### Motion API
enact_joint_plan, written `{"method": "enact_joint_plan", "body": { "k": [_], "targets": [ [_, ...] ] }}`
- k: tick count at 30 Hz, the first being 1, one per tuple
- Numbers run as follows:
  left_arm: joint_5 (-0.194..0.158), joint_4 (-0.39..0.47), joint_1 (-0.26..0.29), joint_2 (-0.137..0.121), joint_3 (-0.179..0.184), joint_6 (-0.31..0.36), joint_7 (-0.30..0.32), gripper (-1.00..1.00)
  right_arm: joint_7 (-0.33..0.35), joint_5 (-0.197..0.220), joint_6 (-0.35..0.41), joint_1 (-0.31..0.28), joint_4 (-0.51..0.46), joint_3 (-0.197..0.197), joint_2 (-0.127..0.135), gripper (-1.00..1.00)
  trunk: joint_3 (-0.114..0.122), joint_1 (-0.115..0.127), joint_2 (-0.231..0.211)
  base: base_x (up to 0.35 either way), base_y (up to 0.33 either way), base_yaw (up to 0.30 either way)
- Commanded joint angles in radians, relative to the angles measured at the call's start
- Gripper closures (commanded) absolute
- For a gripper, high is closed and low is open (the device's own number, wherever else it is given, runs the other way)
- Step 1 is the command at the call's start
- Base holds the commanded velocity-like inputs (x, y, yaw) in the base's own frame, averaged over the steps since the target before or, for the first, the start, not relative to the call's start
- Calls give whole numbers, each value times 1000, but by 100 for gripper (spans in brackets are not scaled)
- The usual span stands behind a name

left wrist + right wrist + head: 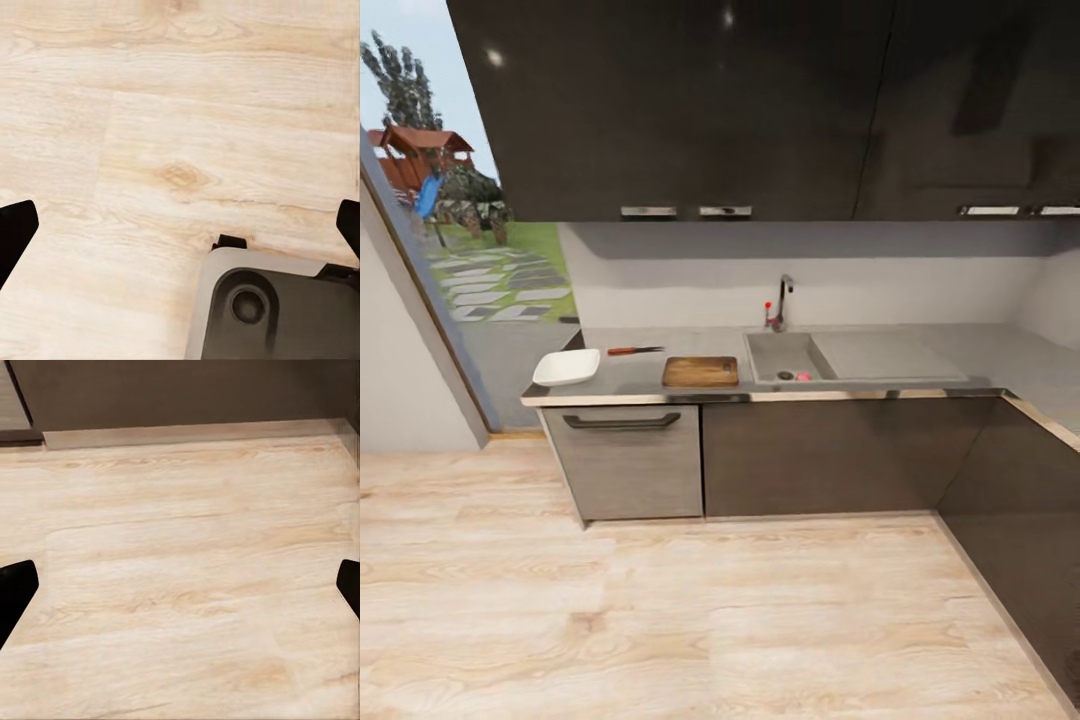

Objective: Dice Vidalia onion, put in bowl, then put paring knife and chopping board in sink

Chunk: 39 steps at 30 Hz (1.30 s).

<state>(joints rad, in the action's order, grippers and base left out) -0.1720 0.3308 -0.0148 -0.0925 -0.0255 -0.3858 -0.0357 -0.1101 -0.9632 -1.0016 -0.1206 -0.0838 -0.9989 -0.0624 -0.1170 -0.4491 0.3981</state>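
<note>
Across the room, the grey countertop carries a white bowl at its left end, a paring knife with a reddish handle behind it, and the brown chopping board beside the sink. The small pinkish Vidalia onion lies in the basin near the drain. In the left wrist view my left gripper is open over the floor, fingertips far apart. My right gripper is open too, above bare floorboards.
Pale wooden floor stretches between me and the dark cabinets. A second cabinet run comes forward along the right wall. A large window is at the left. My grey base shows in the left wrist view.
</note>
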Motion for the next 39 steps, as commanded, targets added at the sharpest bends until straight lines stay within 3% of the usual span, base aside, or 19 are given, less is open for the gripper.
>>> {"method": "enact_joint_plan", "body": {
  "k": [1, 22, 39],
  "targets": [
    [-4, 2, -1, 0, 1, -1, -1, -100, -10, -11, -1, -1, -1, -1, 0, -100, -1, -1, 2, 174, -189, -173],
    [-4, 2, -1, 0, 1, -1, -1, -100, -9, -11, -1, -1, 1, 0, -2, -100, 26, -1, 2, 176, -181, -171],
    [-4, 1, -1, 0, 1, -1, -1, -100, -9, -12, 0, -1, 1, 0, -2, -100, 28, -1, 2, 123, -22, -12]
  ]
}}
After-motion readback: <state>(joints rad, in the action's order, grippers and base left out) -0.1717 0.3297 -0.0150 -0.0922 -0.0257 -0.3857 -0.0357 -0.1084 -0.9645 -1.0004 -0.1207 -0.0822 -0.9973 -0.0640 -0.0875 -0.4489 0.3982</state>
